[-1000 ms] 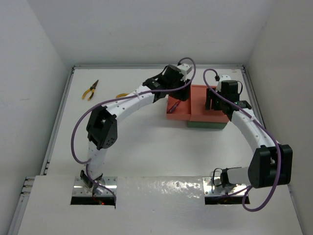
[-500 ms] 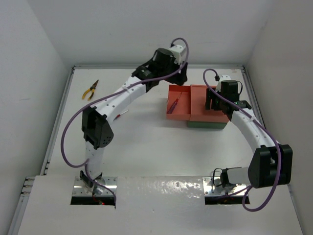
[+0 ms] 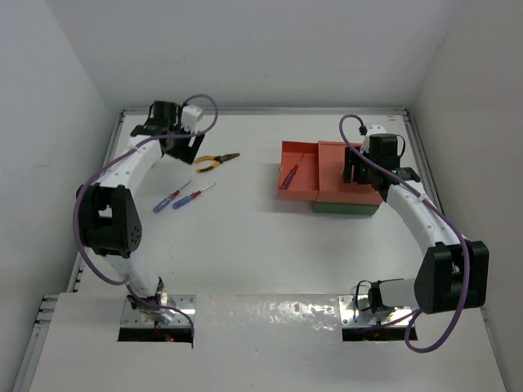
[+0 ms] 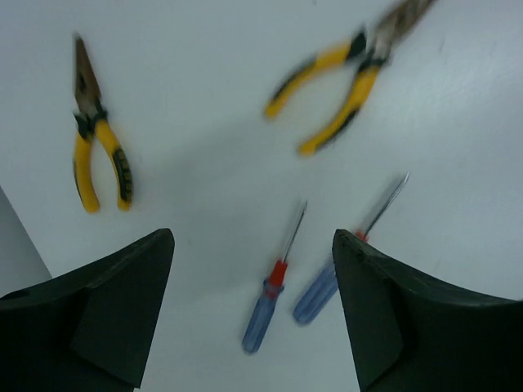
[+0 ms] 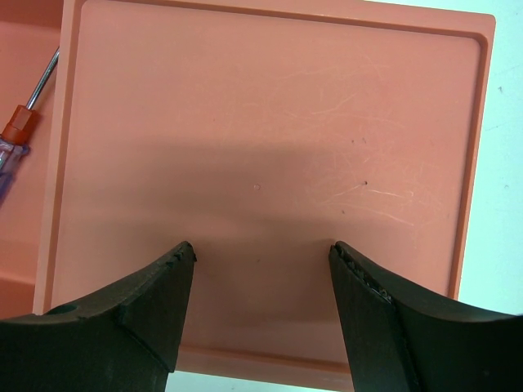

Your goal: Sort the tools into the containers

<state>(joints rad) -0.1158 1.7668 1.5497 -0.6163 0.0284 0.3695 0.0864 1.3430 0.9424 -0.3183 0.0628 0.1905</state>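
Note:
My left gripper (image 3: 166,129) is open and empty, held above the table's far left. In its wrist view, the left gripper (image 4: 253,238) frames two blue-and-red screwdrivers (image 4: 274,292) (image 4: 343,261) lying on the table below, with one yellow-handled pliers (image 4: 98,159) to the left and another (image 4: 351,73) at the upper right. The top view shows the screwdrivers (image 3: 172,198) (image 3: 194,194) and one pliers (image 3: 216,161). A third screwdriver (image 3: 292,173) lies in the pulled-out salmon tray (image 3: 304,193). My right gripper (image 3: 359,170) is open and empty over the salmon top (image 5: 270,122).
The dark green tray (image 3: 345,209) shows under the salmon one's near edge. The third screwdriver's handle (image 5: 15,143) shows at the left edge of the right wrist view. Walls enclose the table on the left, back and right.
My left arm has swung from over the salmon tray to the table's far left, leaving a screwdriver in the tray. The right arm has not moved.

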